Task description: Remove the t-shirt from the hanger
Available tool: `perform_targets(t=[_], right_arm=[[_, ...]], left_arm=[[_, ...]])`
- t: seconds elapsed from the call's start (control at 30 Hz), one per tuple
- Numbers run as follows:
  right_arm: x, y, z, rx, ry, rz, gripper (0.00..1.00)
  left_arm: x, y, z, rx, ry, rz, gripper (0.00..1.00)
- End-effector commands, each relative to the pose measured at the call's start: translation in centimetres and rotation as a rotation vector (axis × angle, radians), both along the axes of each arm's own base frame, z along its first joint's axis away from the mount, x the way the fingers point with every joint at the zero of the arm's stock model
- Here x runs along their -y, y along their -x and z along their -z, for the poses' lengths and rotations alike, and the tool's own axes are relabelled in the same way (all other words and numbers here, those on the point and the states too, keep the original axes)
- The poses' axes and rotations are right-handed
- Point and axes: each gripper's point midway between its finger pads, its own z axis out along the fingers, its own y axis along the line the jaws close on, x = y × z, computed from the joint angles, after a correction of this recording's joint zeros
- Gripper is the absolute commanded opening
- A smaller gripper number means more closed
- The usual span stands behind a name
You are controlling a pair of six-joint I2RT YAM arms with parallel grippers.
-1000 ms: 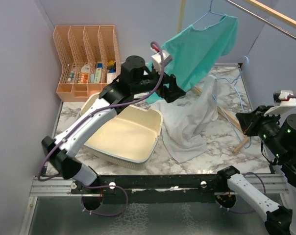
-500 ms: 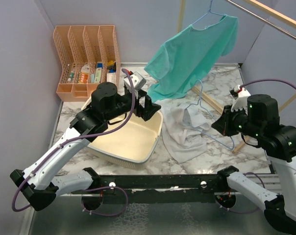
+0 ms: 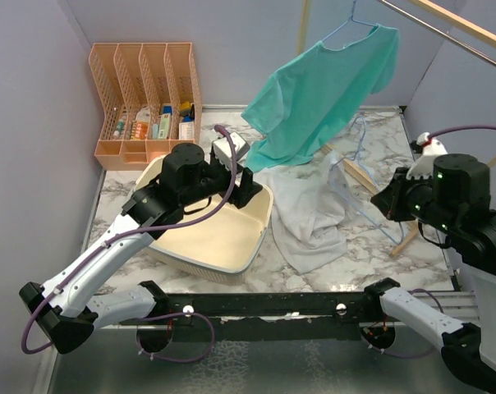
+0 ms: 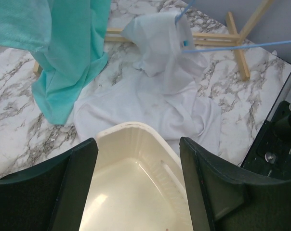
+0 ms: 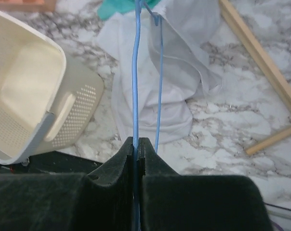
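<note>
Hanger wire (image 5: 135, 82) inside closed right claw (image 5: 137, 143)

A: Where's the top camera?
B: High above the near edge of the table (image 3: 112, 189), looking down over everything.
A: And the wrists?
B: Close in. Left looks down across the cream basket (image 4: 136, 178); right looks along the blue hanger (image 5: 135, 72). Both share the white t-shirt (image 4: 155, 101) with the top view.

Left arm (image 3: 108, 246): extends from the lower left of the overhead view, elbow bent, wrist at frame centre. Left gripper (image 4: 137, 144): angled downward, jaws spread wide, nothing between them. Right arm (image 3: 470, 213): raised at the right edge. Right gripper (image 5: 137, 142): jaws clamped on the blue hanger wire (image 5: 135, 72).
</note>
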Motion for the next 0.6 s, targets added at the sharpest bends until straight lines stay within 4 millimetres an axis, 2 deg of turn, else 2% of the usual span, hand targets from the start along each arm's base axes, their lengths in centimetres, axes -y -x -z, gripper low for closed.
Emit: perform_targets(t=[0.0,0.03,0.1,0.17,0.2,0.23,0.3,0.37,0.57], right_arm=[[-0.3,0.1,2.8,-0.099,0.030,-0.023,0.01],[-0.9,0.3,3.3,-0.119,0.023,-0.056,0.01],[-2.6,0.6,5.3,-0.188,0.000,-0.147,0.01],[-2.7,0.4,6.0,-0.207,0.006,-0.152,0.01],[-2.1,0.0,5.5,-0.187,0.019,-0.108,0.01],[-1.0,-0.5,4.1,-0.138,0.024,-0.029,0.01],[0.8,-0.8,0.2,-0.009,0.003,0.079,0.01],[1.5,-0.6,-2.6,0.063,-0.024,0.119,0.01],[1.1,-0.7,-5.3,0.137,-0.083,0.118,0.01]], left_arm=[[-0.7,0.2,0.0,0.031,-0.015,-0.011,0.68],[-0.7,0.2,0.1,0.030,-0.018,-0.009,0.66],[-0.6,0.2,0.4,0.027,-0.022,-0.003,0.55],[-0.4,0.2,0.6,0.022,-0.027,0.005,0.44],[-0.3,0.2,0.7,0.020,-0.030,0.010,0.38],[-0.2,0.2,0.8,0.015,-0.033,0.013,0.34],[-0.1,0.2,0.8,0.009,-0.037,0.017,0.33],[0.0,0.1,0.9,0.007,-0.039,0.018,0.33],[0.0,-0.1,1.5,0.005,-0.044,0.013,0.33]])
